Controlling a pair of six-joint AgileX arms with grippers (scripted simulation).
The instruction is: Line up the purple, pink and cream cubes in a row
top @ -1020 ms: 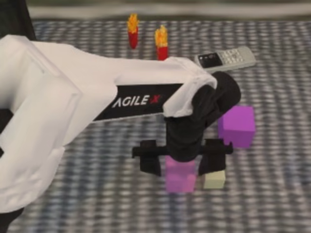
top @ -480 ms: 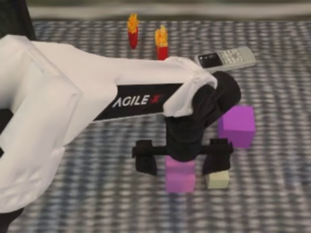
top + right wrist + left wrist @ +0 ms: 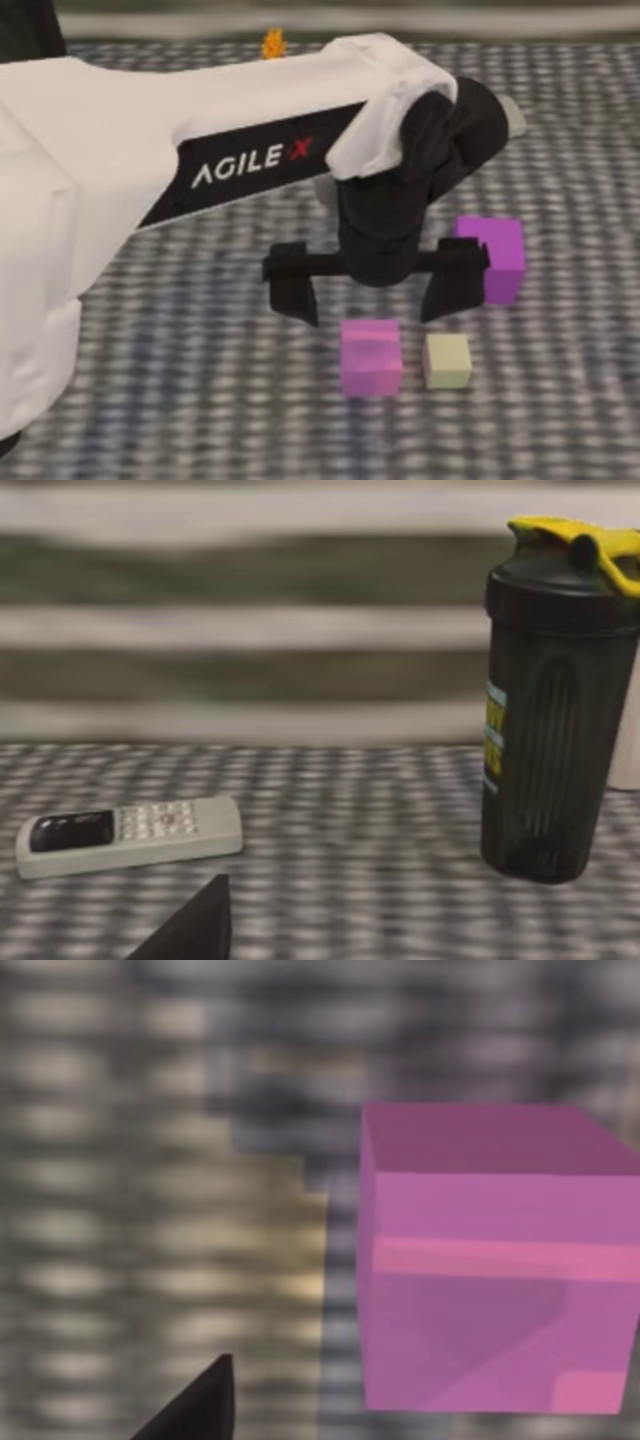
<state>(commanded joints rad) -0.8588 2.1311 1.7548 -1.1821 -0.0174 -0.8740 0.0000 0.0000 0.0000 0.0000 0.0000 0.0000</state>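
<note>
The pink cube (image 3: 371,357) rests on the woven mat with the small cream cube (image 3: 447,360) close on its right, a narrow gap between them. The larger purple cube (image 3: 497,255) stands farther back and to the right, its left edge hidden behind a finger. My left gripper (image 3: 372,303) hangs open above and just behind the pink cube, holding nothing. The left wrist view shows the pink cube (image 3: 490,1260) close below, apart from one dark fingertip (image 3: 205,1405). My right arm is outside the top view; one fingertip (image 3: 195,925) shows in its wrist view.
A grey phone handset (image 3: 130,835) and a black shaker bottle with a yellow lid (image 3: 555,700) stand on the mat in the right wrist view. My left arm covers most of the back of the table; a fries carton's top (image 3: 272,42) peeks out behind it.
My left gripper has risen and drawn back from around the pink cube, fingers still spread. The pink cube stays on the mat beside the cream cube.
</note>
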